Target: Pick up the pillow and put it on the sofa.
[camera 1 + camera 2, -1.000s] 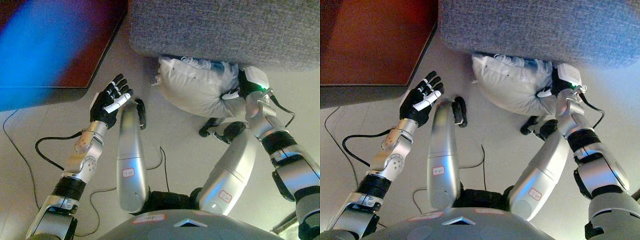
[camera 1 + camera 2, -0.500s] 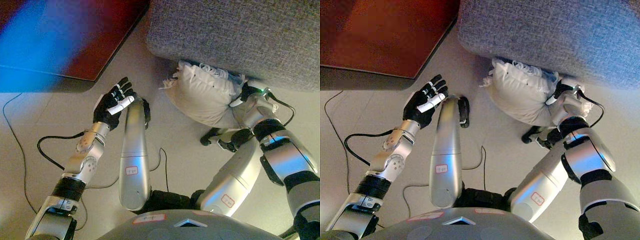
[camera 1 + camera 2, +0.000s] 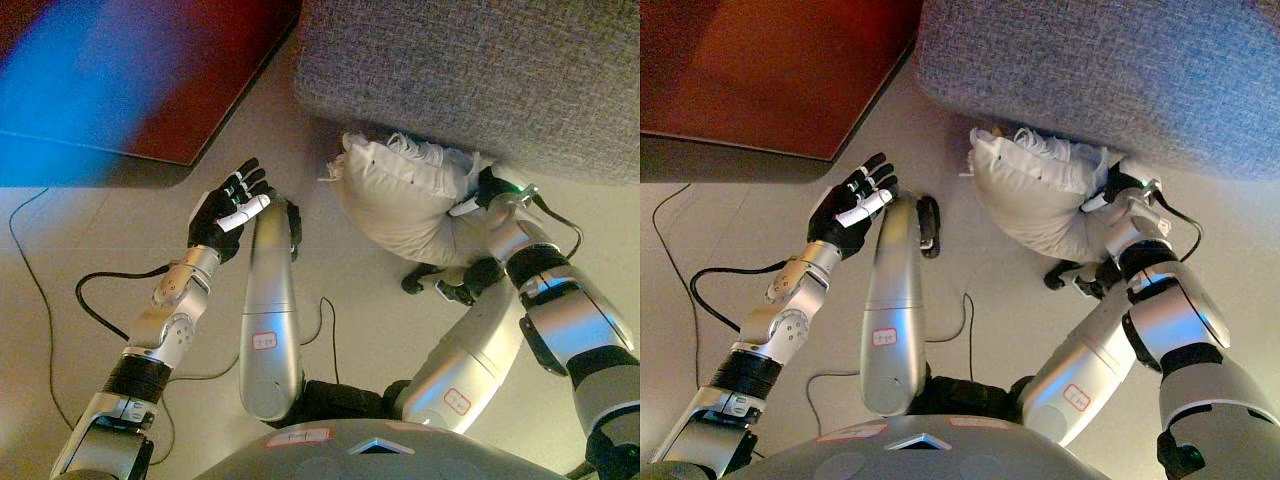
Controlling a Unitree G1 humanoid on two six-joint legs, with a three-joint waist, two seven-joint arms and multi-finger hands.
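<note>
A white pillow [image 3: 405, 195] with a frilled edge hangs just below the front edge of the grey fabric sofa [image 3: 480, 70], its top tucked against the sofa. My right hand [image 3: 487, 192] is at the pillow's right end, fingers curled into the cloth and gripping it. Over the floor at the left, my left hand [image 3: 226, 209] is held up with straight spread fingers, well apart from the pillow and holding nothing.
A dark red-brown table [image 3: 760, 70] fills the upper left, its edge close to the sofa's left corner. Pale tiled floor [image 3: 60, 240] lies below.
The right hand has shifted the pillow slightly, so it sits a little differently against the sofa's front edge than half a second ago. The view shifted over the last second. The left hand barely moved.
</note>
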